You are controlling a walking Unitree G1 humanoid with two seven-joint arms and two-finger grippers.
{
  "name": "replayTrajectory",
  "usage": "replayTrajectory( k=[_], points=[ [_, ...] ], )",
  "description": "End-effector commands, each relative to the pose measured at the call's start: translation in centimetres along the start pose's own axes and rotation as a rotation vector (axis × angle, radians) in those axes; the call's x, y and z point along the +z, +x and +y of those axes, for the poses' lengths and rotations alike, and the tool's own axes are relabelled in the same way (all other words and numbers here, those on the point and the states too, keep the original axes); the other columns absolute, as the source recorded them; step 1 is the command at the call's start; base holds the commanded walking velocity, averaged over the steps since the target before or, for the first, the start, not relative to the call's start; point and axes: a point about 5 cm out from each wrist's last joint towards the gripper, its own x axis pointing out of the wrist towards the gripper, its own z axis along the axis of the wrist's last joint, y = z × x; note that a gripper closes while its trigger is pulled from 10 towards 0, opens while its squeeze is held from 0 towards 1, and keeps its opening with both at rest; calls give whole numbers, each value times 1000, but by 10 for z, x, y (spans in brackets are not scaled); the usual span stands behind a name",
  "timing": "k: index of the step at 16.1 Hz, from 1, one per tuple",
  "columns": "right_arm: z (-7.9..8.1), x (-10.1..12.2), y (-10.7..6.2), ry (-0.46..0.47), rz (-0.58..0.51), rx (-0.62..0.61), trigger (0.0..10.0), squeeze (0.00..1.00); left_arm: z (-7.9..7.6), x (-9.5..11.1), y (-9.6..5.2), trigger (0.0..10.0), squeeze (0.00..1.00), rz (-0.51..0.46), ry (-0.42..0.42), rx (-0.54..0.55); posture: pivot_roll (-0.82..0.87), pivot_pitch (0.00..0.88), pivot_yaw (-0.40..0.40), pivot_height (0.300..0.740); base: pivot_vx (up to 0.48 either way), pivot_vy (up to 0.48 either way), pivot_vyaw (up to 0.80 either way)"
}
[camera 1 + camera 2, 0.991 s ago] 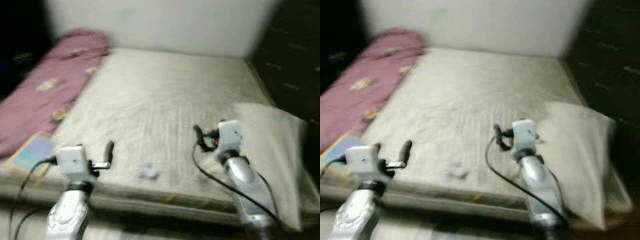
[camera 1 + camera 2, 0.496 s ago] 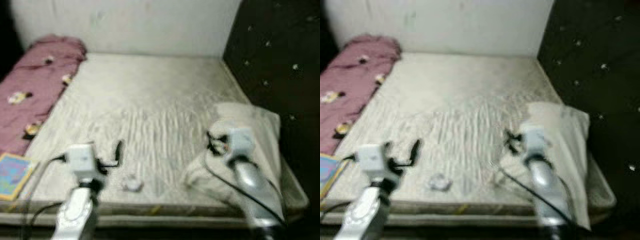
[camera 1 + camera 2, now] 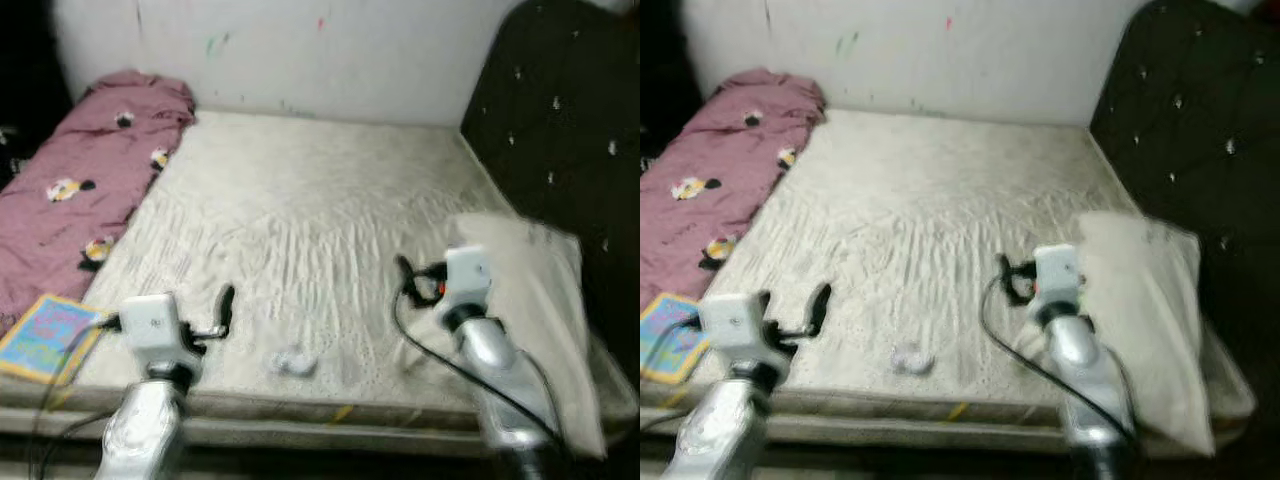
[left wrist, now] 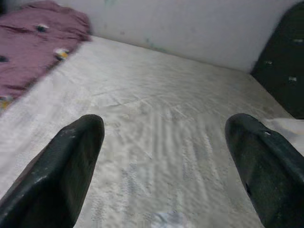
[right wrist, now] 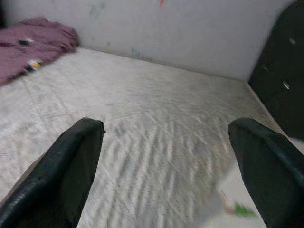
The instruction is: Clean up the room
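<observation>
A bare cream mattress lies before me. On its left side is a bunched pink blanket with small prints. A cream pillow lies at the right edge. A small crumpled white scrap sits near the front edge, between my arms. A colourful book rests at the front left corner. My left gripper hovers open over the front of the mattress, just left of the scrap. My right gripper is open too, held over the mattress beside the pillow. Neither holds anything.
A black tufted headboard stands along the right side. A white wall closes off the far end. Beyond the blanket on the left it is dark. The middle of the mattress is bare fabric.
The whole picture has swung sideways and back, so the camera moved. Both arms keep the same raised pose. Nothing on the bed has visibly shifted.
</observation>
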Motion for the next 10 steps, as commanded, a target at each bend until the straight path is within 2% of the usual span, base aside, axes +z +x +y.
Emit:
replayTrajectory(
  k=[1, 3, 4, 5, 10],
  points=[
    [2, 8, 3, 1, -27, 2, 10000, 0, 4, 3, 0, 10000, 0, -5, 21, 7, 17, 0, -72, 740, 0, 480, 0],
    [3, 7, 4, 8, -23, 2, 10000, 0, 4, 3, 0, 10000, 0, -9, 27, 8, 16, 0, -72, 740, 0, 480, 0],
    [3, 7, 5, 9, -22, 1, 10000, 0, 5, 4, 0, 10000, 0, -19, 40, 15, 16, 0, -71, 740, 0, 435, -531],
    [2, 7, 5, 10, -23, 0, 10000, 0, 6, 5, 1, 10000, 0, -24, 58, 33, 16, 0, -70, 740, 0, 0, -519],
    [2, 9, 6, 10, -27, -2, 10000, 0, 7, 6, 2, 10000, 0, -26, 79, 45, 13, 0, -71, 740, 0, 0, 0]
  ],
)
